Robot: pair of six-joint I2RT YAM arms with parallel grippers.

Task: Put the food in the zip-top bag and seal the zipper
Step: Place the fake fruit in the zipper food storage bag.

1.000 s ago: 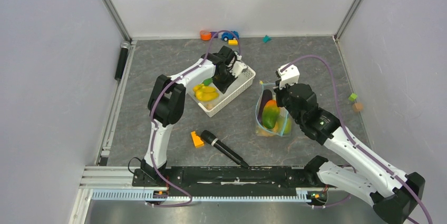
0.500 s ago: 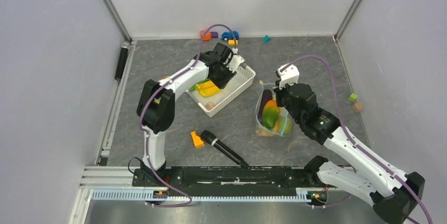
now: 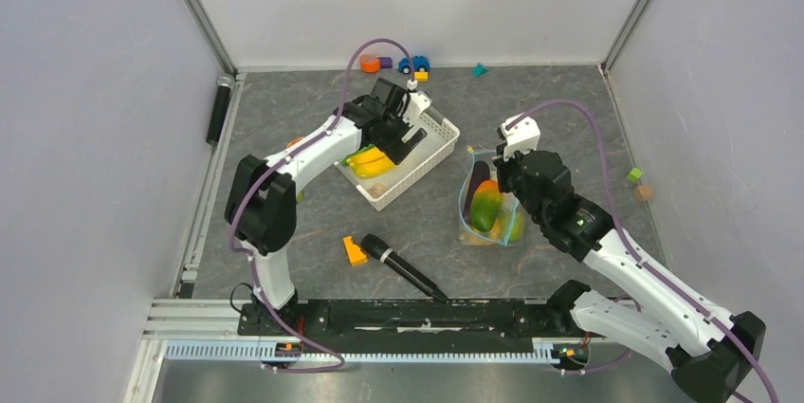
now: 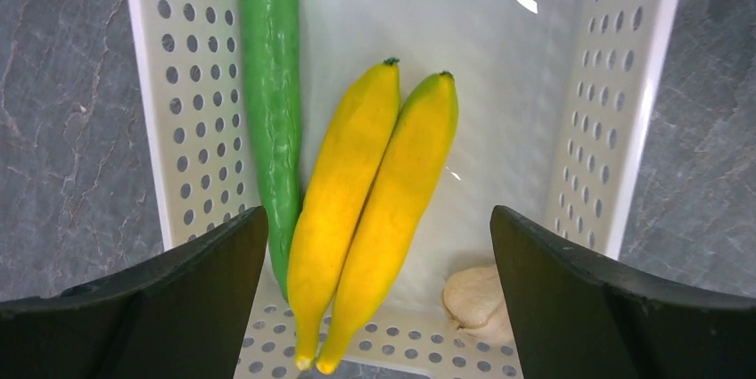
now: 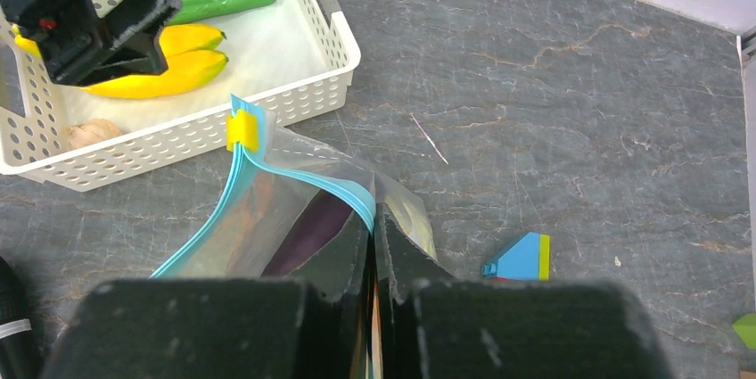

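Top external: left arm stretched over basket, left tool spread; right tool seemingly pinching zipper.

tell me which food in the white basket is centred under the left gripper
The yellow bananas; the green cucumber lies aside along the basket wall.

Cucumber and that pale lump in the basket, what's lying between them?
The two yellow bananas, side by side; the left wrist view shows it.
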